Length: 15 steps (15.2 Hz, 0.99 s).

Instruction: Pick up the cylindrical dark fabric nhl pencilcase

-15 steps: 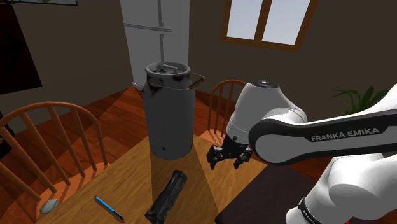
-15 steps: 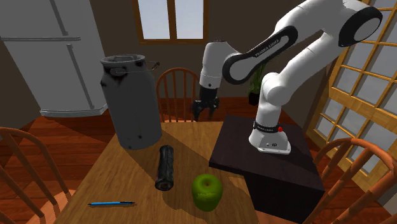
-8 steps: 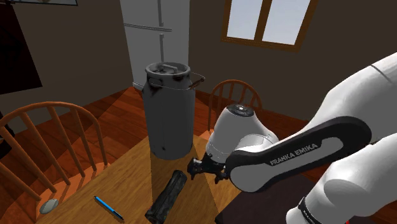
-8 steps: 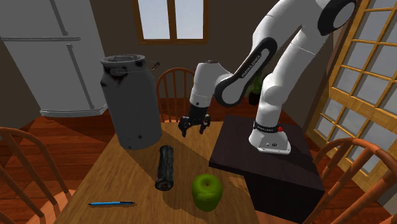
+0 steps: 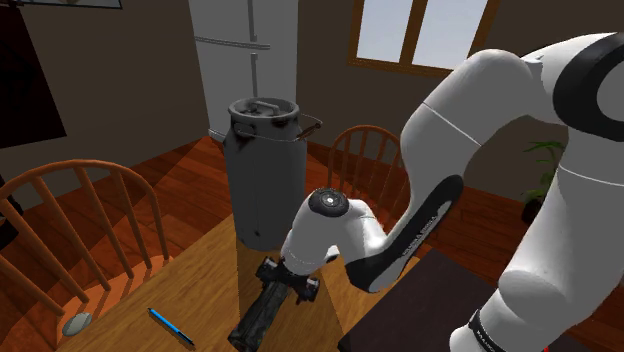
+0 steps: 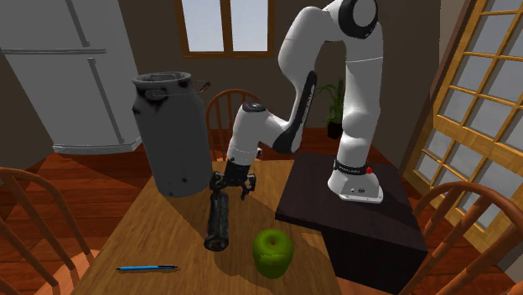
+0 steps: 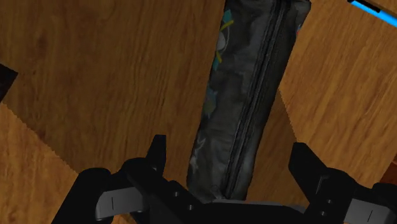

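Jaws are standing wide, touching nothing, as I'm holding the gripper (image 7: 229,149) (image 5: 288,283) (image 6: 228,184) astride one end of the dark pencil case (image 7: 254,83) (image 5: 258,318) (image 6: 218,222) lying flat on the table (image 5: 200,270) (image 6: 159,239), its long axis pointing away from the grey can (image 6: 176,134) (image 5: 265,180). Half a second ago the gripper was hanging higher.

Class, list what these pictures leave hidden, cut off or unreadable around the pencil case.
Wrist view: the edge cuts off the pencil case at its far end.
Wrist view: its print is too blurred to read.
Shoulder view: the gripper hides the end beneath it.
Wrist view: the corner cuts off the blue pen.
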### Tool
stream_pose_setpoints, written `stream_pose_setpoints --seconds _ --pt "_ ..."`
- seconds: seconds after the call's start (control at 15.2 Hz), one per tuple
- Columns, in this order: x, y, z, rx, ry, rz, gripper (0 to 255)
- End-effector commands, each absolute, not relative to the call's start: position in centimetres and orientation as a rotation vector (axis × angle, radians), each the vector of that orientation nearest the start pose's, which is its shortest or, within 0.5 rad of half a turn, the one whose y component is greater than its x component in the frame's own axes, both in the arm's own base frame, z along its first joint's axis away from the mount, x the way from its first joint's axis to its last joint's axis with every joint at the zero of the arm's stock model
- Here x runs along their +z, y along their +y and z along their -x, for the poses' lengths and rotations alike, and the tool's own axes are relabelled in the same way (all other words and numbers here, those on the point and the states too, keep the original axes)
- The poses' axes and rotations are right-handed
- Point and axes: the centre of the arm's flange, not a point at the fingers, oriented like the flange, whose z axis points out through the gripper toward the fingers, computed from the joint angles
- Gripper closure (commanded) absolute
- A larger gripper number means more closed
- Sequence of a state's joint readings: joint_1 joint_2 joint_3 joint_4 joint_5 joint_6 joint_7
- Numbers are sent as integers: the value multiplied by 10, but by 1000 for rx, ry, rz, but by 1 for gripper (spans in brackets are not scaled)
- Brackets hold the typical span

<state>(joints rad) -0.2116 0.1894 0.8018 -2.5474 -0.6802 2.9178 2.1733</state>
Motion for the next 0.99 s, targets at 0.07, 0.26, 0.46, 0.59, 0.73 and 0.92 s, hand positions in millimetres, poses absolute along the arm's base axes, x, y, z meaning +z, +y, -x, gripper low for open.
stream_pose_setpoints --seconds 0.07,0.26,0.46,0.59,0.73,0.92 --pt "218 318 -379 -254 1420 2490 0" --pt "205 326 -388 -260 1455 2459 0" --pt "189 326 -388 -260 1455 2459 0" --pt "178 326 -388 -260 1455 2459 0" --pt "170 326 -388 -260 1455 2459 0" --pt "170 326 -388 -260 1455 2459 255"
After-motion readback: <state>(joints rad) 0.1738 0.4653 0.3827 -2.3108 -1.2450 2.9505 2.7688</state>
